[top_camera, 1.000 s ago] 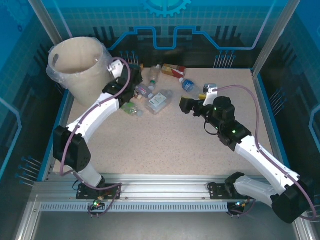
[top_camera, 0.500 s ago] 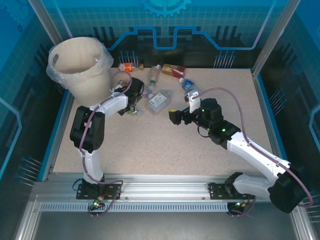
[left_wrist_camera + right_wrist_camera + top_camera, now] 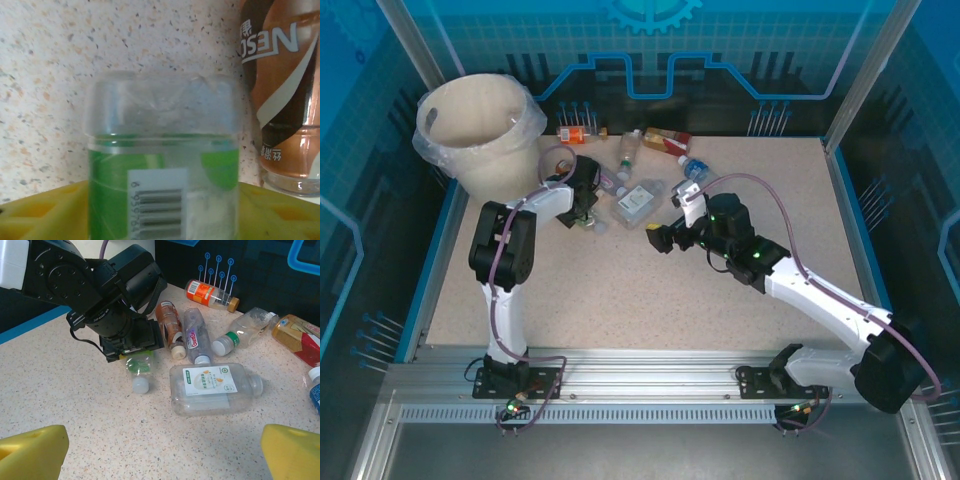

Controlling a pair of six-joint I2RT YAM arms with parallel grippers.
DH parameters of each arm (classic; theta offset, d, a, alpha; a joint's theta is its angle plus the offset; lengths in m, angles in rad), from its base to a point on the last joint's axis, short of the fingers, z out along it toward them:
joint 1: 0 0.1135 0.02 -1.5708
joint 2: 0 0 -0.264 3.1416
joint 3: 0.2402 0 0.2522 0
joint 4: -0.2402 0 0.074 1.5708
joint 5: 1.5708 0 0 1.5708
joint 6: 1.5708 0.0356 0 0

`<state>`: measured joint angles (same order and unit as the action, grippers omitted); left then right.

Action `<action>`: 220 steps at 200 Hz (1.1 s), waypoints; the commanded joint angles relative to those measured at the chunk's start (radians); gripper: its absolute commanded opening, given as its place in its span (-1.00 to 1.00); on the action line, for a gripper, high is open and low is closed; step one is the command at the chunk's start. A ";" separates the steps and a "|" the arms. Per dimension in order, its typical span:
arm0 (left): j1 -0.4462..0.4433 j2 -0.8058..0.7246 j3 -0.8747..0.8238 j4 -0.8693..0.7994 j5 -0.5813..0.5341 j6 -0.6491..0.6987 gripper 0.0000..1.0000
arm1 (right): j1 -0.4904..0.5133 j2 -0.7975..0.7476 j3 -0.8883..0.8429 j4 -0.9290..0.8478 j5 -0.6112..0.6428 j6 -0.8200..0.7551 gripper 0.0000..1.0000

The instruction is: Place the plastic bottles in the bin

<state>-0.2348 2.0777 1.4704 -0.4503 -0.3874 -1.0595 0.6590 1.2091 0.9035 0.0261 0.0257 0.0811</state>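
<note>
**Q:** Which step of the task is in hand?

**A:** The pick-up. The left arm's fingers [image 3: 40, 210] sit against both sides of the green-labelled bottle [image 3: 161, 165] and appear closed on it, though so close a view leaves the firmness of the hold uncertain. The bottle lies on the surface [image 3: 650, 300], just beside the foot of the bin [image 3: 490, 165], not yet lifted.

**Q:** What does the next move call for?

**A:** Probably a lift above the bin's rim, which stands far higher than the bottle, then a short carry over the opening and a release.

**Q:** What else lies about, and what stands in the way?

**A:** A brown-labelled bottle [image 3: 285, 95] lies just beside the green one, on the side toward the back of the table, and could be dragged along. Farther from the bin lies a large clear bottle [image 3: 212, 387]. The right arm's fingers [image 3: 32, 447] face it, spread wide and holding nothing.
</note>
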 commanded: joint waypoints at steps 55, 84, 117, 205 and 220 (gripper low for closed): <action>0.008 -0.294 -0.263 0.324 0.240 0.206 0.06 | 0.020 -0.001 0.021 0.032 0.040 -0.028 0.99; 0.003 -0.475 -0.231 0.341 0.303 0.311 0.06 | 0.020 -0.001 0.020 0.049 0.050 -0.023 1.00; 0.017 -0.560 -0.065 0.298 0.220 0.583 0.08 | 0.022 0.012 0.021 0.083 0.039 -0.007 1.00; 0.296 -0.358 0.408 0.220 0.353 0.986 0.09 | 0.025 0.025 0.052 0.056 0.011 -0.015 1.00; 0.326 -0.275 0.502 0.189 0.342 1.057 0.09 | 0.025 0.027 0.056 0.050 0.011 -0.014 1.00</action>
<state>0.0544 1.6962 1.8557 -0.1921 -0.0837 -0.1730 0.6682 1.2312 0.9199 0.0689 0.0452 0.0700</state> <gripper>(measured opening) 0.548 0.998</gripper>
